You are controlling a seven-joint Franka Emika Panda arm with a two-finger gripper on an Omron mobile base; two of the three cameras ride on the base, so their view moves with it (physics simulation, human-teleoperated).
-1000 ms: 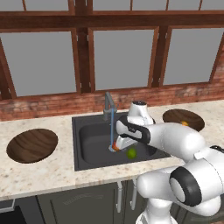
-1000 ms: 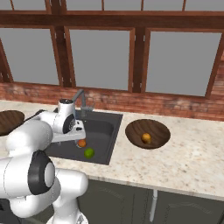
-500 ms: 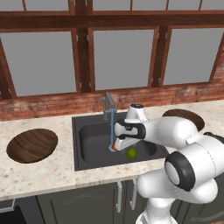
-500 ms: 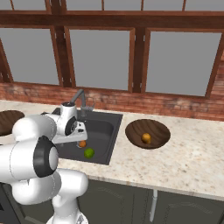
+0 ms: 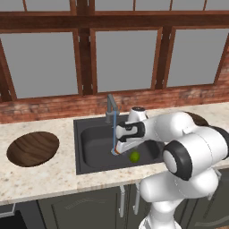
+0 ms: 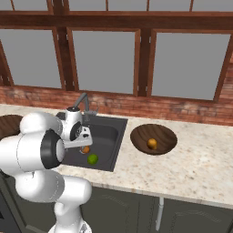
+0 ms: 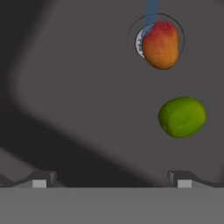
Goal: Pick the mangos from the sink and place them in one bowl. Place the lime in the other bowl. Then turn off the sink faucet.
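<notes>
My gripper (image 7: 111,181) is open and holds nothing, hanging low over the dark sink (image 5: 94,143). An orange-red mango (image 7: 161,45) lies on the drain under the blue water stream, ahead of my fingertips and to the right. Closer to my right finger lies the green lime (image 7: 181,117). From the right base, the gripper (image 6: 84,143) hovers just above that mango (image 6: 85,149) and the lime (image 6: 93,159). The orange-yellow mango (image 6: 152,144) rests in the right wooden bowl (image 6: 166,136). The other bowl (image 5: 33,148) sits left of the sink. The faucet (image 5: 111,107) is running.
A brick ledge and wood-framed windows stand behind the counter. My arm (image 5: 179,129) reaches in over the sink's right rim. Speckled countertop (image 6: 195,168) stretches right of the bowl, with cabinet doors below the front edge.
The hand has come down and slightly left into the sink toward the mango on the drain. The jaws stay open; the fruits have not moved.
</notes>
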